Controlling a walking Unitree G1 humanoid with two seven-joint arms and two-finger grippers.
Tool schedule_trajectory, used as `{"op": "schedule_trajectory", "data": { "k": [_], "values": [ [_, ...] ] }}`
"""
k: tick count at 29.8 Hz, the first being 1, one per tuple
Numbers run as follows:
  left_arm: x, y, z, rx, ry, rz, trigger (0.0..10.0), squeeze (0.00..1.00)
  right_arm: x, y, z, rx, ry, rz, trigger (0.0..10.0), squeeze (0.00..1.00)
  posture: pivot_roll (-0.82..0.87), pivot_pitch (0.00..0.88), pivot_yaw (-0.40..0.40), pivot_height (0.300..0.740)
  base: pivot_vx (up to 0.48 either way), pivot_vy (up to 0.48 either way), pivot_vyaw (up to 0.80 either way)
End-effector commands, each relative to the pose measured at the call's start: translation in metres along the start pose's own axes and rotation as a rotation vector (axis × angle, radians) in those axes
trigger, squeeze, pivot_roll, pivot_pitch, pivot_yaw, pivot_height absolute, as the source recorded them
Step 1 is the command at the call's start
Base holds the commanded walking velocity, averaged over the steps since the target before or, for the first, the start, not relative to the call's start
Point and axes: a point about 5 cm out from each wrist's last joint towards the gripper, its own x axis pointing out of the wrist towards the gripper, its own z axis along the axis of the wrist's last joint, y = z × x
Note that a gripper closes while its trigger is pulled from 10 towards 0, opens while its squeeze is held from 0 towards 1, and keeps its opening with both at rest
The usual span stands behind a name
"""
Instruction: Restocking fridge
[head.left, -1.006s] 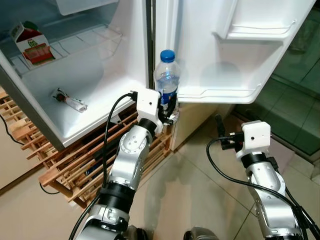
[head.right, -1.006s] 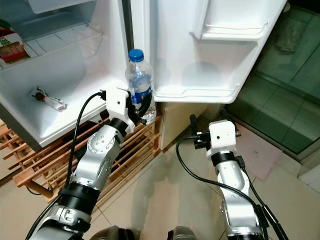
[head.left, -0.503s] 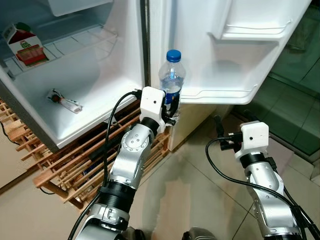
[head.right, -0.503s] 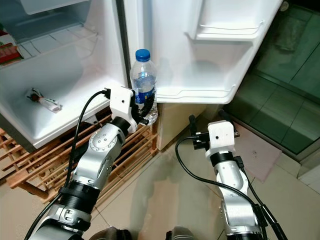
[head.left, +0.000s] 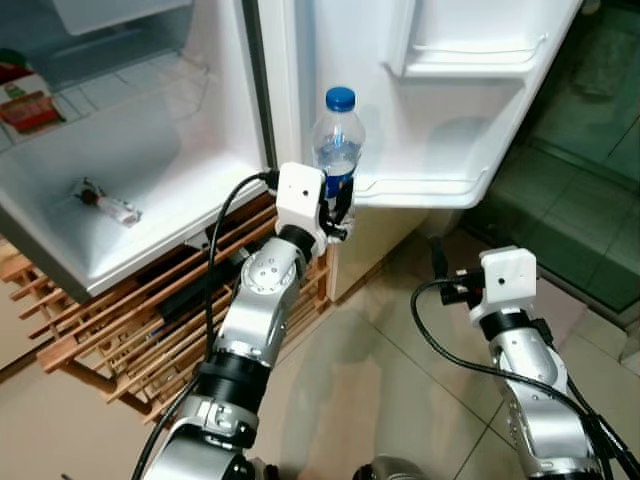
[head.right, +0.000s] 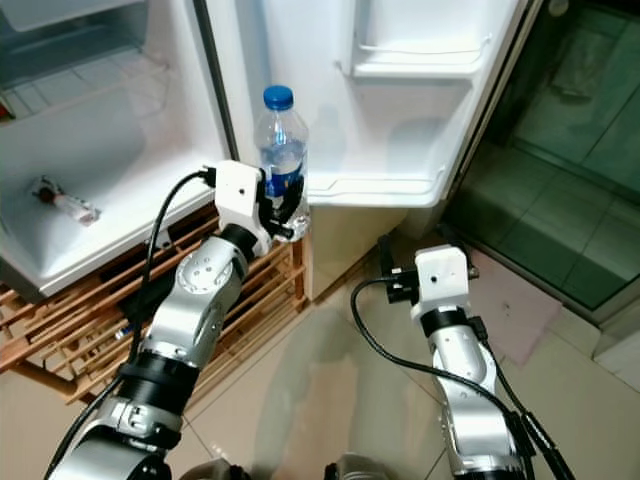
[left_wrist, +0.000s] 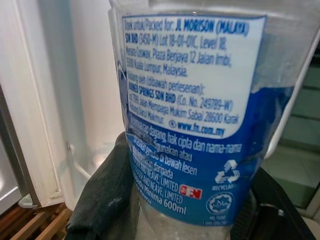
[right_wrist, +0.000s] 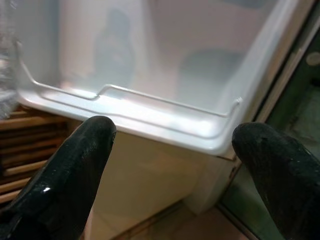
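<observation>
A clear water bottle (head.left: 337, 143) with a blue cap and blue label stands upright in my left gripper (head.left: 335, 203), which is shut on its lower half. In the left wrist view the bottle's label (left_wrist: 192, 107) sits between the black fingers (left_wrist: 102, 192). The bottle is held just in front of the left end of the lower door shelf (head.left: 425, 190) of the open fridge door. My right gripper (head.left: 438, 258) hangs lower, below and to the right of that shelf, open with nothing between its fingers (right_wrist: 65, 175); the right wrist view looks at the door shelf (right_wrist: 130, 107).
The open fridge compartment (head.left: 150, 170) at left holds a small wrapped item (head.left: 105, 203) on its floor and a red carton (head.left: 25, 100) on a wire shelf. An upper door shelf (head.left: 470, 55) is above. A wooden slatted rack (head.left: 120, 320) lies under the fridge. Tiled floor (head.left: 380, 400) is below.
My left gripper has carried the bottle a little higher and closer to the lower door shelf. The head camera has shifted, moving the fridge leftward. The right arm has held its place.
</observation>
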Motion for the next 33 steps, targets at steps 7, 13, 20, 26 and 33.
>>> {"op": "schedule_trajectory", "data": {
  "k": [7,13,20,26,33],
  "values": [
    [0.011,-0.012,0.024,0.033,-0.094,-0.052,10.0,0.00,-0.002,0.000,-0.002,-0.003,0.006,0.002,10.0,0.00,-0.22,0.038,0.006,0.726,0.471,0.000,0.00],
    [0.014,-0.017,0.026,0.016,-0.102,-0.076,10.0,0.00,-0.004,0.003,-0.004,0.000,0.014,0.006,10.0,0.00,-0.22,0.040,0.011,0.726,0.480,0.000,0.00],
    [0.015,-0.014,0.032,-0.074,-0.132,-0.066,10.0,0.00,-0.012,0.008,-0.004,0.027,0.015,0.069,10.0,0.00,-0.22,0.039,0.017,0.726,0.343,0.000,0.00],
    [0.013,-0.011,0.035,-0.058,-0.143,-0.065,10.0,0.00,-0.037,-0.005,-0.002,0.013,0.048,0.057,10.0,0.00,-0.24,0.044,0.028,0.726,0.000,0.000,0.00],
    [0.018,-0.003,0.033,0.007,-0.131,-0.056,10.0,0.00,-0.046,-0.009,0.001,0.004,0.053,0.026,10.0,0.00,-0.26,0.031,0.063,0.726,0.000,0.000,0.00]
  ]
}}
